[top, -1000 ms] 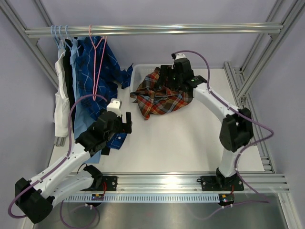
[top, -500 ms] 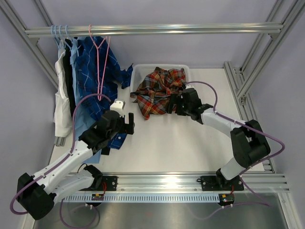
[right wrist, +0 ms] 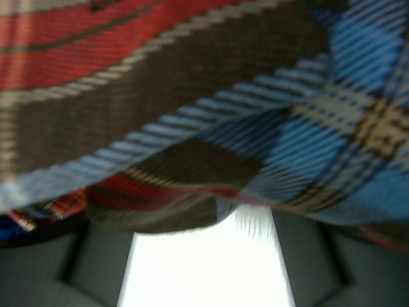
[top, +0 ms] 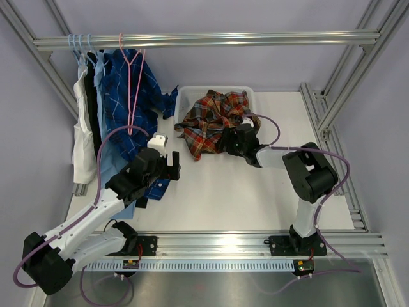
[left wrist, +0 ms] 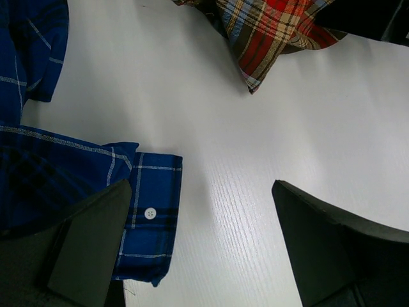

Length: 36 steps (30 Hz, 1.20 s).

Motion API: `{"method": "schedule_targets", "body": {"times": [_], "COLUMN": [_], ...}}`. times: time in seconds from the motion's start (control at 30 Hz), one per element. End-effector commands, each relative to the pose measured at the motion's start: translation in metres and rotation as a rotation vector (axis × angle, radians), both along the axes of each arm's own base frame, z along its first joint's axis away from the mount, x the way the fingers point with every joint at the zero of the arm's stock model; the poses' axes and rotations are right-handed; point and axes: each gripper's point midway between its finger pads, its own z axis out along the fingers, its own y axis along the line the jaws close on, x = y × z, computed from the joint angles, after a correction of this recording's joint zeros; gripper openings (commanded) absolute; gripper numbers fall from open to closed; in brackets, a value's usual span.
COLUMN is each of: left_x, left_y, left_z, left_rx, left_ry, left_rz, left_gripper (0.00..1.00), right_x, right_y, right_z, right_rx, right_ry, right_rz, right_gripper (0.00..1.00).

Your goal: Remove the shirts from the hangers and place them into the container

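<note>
Most of the job is left: the dark blue shirt (top: 121, 109) hangs on its pink hanger (top: 130, 83) at the rail (top: 204, 39), with other shirts (top: 83, 128) beside it. One plaid shirt (top: 211, 121) lies partly in the container (top: 181, 96) and spills onto the table (top: 255, 192). The right claw (top: 235, 139), wide open, noses into it, and the left claw (top: 171, 164), wide open too, hangs over the blue cuff (left wrist: 150, 214).

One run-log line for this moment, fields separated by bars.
plaid red-orange-navy cloth shirt: partly in white rectangular plastic basket, spilling onto table | right gripper: open, at its edge | left gripper: open, by dark blue checked shirt
</note>
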Motion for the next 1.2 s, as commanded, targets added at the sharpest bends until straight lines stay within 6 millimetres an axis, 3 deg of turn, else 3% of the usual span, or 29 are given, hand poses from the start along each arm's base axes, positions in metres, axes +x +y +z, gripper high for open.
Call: {"method": "schedule_targets", "body": {"times": [0.0,0.1,0.13,0.27,0.37,0.4,0.53,0.57,0.63,0.67,0.73,0.77,0.8,0.87,0.93,0.97,1.03,1.07,1.13,1.17], "left_x": [0.007,0.007,0.007,0.007,0.008,0.008,0.008,0.008,0.008,0.008,0.008,0.008,0.008,0.007,0.007,0.006,0.006,0.006,0.006,0.006], "left_y": [0.000,0.002,0.002,0.003,0.002,0.003,0.004,0.004,0.004,0.004,0.004,0.005,0.005,0.007,0.008,0.008,0.009,0.009,0.011,0.011], "left_z": [0.010,0.010,0.010,0.012,0.012,0.013,0.014,0.014,0.013,0.014,0.013,0.013,0.013,0.012,0.012,0.012,0.012,0.012,0.012,0.012], "left_rx": [-0.025,-0.021,-0.021,-0.018,-0.018,-0.018,-0.015,-0.014,-0.013,-0.013,-0.012,-0.010,-0.009,-0.006,-0.007,-0.007,-0.005,-0.004,0.002,0.006], "left_ry": [-0.044,-0.045,-0.047,-0.052,-0.053,-0.054,-0.059,-0.059,-0.060,-0.060,-0.058,-0.057,-0.055,-0.056,-0.056,-0.056,-0.059,-0.060,-0.058,-0.058], "left_rz": [0.023,0.028,0.030,0.033,0.031,0.032,0.038,0.039,0.038,0.038,0.038,0.039,0.041,0.048,0.049,0.051,0.052,0.055,0.058,0.060], "left_gripper": [0.99,0.99,0.99,0.99,0.99,0.99,0.99,0.99,0.99,0.99,0.99,0.99,0.99,0.99,0.99,0.99,0.99,0.99,0.99,0.99], "right_x": [0.031,0.028,0.026,0.017,0.012,0.009,0.008,0.015,0.023,0.032,0.045,0.055,0.062,0.078,0.090,0.100,0.118,0.133,0.143,0.150], "right_y": [0.012,0.011,0.011,0.009,0.006,0.006,0.004,0.006,0.007,0.013,0.019,0.024,0.028,0.039,0.041,0.045,0.047,0.053,0.054,0.056], "right_z": [0.029,0.032,0.038,0.048,0.070,0.089,0.130,0.150,0.159,0.182,0.185,0.209,0.207,0.226,0.229,0.255,0.215,0.209,0.196,0.164], "right_rx": [0.072,0.069,0.063,0.012,-0.010,0.002,-0.028,-0.023,-0.055,-0.040,-0.054,-0.033,-0.035,-0.009,-0.018,0.000,-0.052,-0.058,-0.061,-0.080], "right_ry": [-0.110,-0.121,-0.137,-0.176,-0.217,-0.249,-0.303,-0.339,-0.357,-0.401,-0.410,-0.455,-0.451,-0.480,-0.472,-0.511,-0.398,-0.384,-0.327,-0.266], "right_rz": [-0.072,-0.064,-0.053,-0.001,0.031,0.040,0.070,0.061,0.078,0.082,0.095,0.088,0.087,0.103,0.098,0.089,0.084,0.077,0.062,0.061], "right_gripper": [0.78,0.52,0.33,0.00,0.00,0.00,0.00,0.00,0.00,0.00,0.00,0.00,0.00,0.00,0.00,0.00,0.00,0.00,0.00,0.00]}}
